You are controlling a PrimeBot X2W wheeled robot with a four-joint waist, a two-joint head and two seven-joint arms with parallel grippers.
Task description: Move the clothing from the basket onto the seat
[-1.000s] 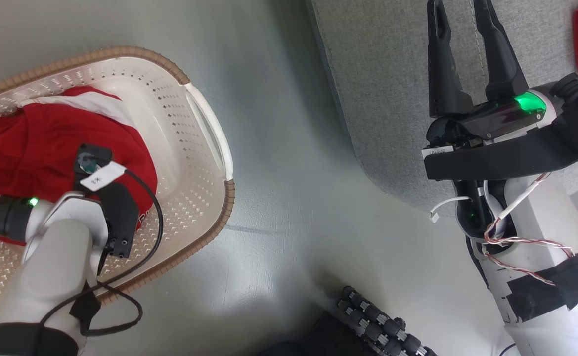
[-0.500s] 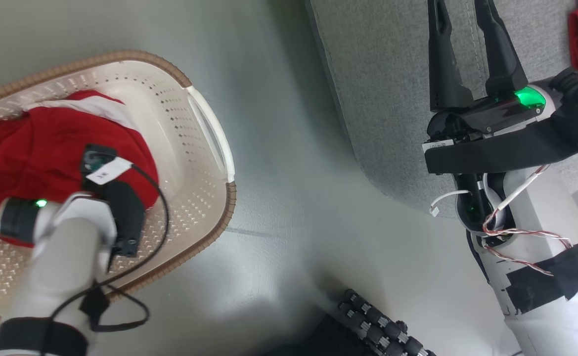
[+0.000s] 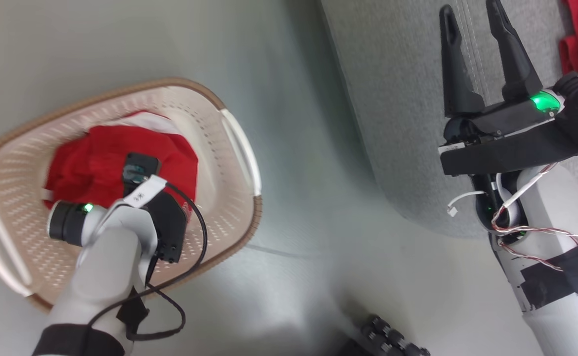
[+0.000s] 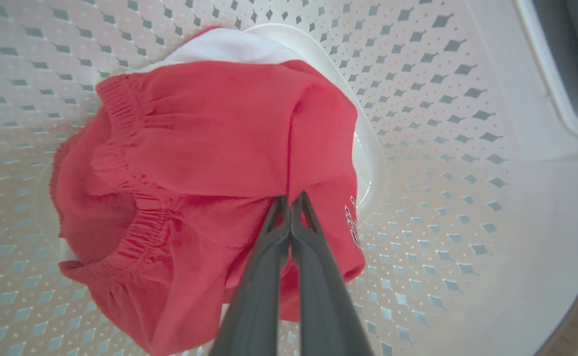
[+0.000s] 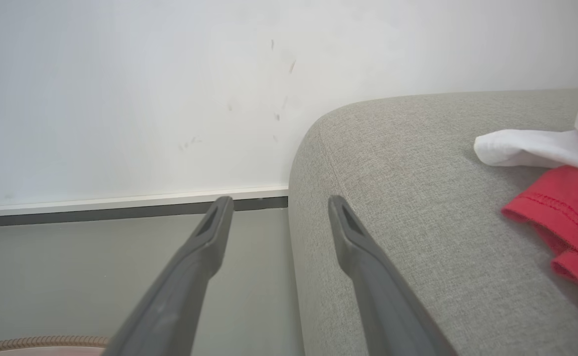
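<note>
We see the left gripper (image 4: 289,200) pinched tight on a fold of the red clothing (image 4: 209,148), its two fingers pressed together with fabric caught at the tips. The clothing sits bunched in the middle of the basket (image 3: 251,232), with a white part showing at its far side. The perforated walls stand clear of the heap on every side we can see. In the head view the left wrist hangs over the heap, well inside the brown rim. One white handle (image 3: 242,143) faces the seat (image 3: 397,99).

Between the basket and the seat runs a bare strip of grey floor (image 3: 313,198), wider toward the bottom of the head view, where the seat's rounded corner curves away. Black rollers (image 3: 392,341) show at the bottom edge of that strip.

The right gripper (image 3: 470,10) is spread wide with nothing between its fingers. It is held above the seat near its stitched seam. In its own wrist view one finger lines up with the floor and the other with the seat's edge. Beyond them the floor runs to a white skirting (image 5: 120,198) and a plain wall (image 5: 120,99).

A second garment (image 5: 560,207), red with a white part, lies on the seat off to the right of the open fingers and apart from them. The grey cushion between it and the corner is bare.
</note>
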